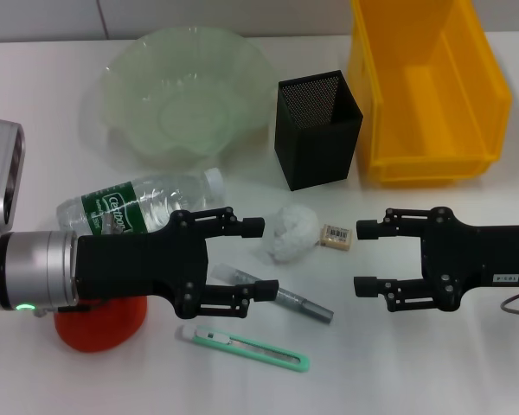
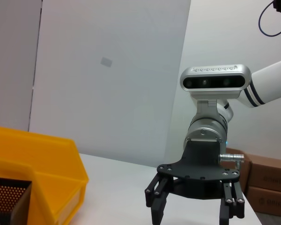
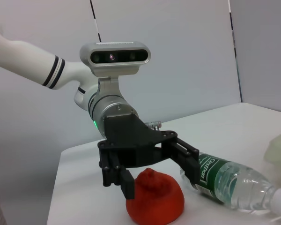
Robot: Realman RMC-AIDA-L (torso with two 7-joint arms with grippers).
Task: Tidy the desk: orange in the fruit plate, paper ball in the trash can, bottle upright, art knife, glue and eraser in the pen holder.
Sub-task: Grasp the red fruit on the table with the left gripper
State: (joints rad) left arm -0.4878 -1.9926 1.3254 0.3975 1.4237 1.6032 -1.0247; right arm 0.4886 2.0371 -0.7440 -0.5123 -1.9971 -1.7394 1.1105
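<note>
At the bottom centre of the head view lies the green art knife, flat on the white desk. Just above it the left gripper hovers with its jaws spread and nothing between them, reaching in from the left edge. Its lower finger passes over a grey glue stick that lies slanted on the desk. Beneath the left arm, at lower left, sits the orange. Opposite, at centre right, the right gripper is also released and empty, its fingertips facing the left one's. Between the two grippers lie the white paper ball and, just right of it, the small eraser. The water bottle lies on its side at left centre, cap pointing right. Farther back stand the black mesh pen holder at upper centre, the pale green fruit plate at upper left, and the yellow bin at upper right.
</note>
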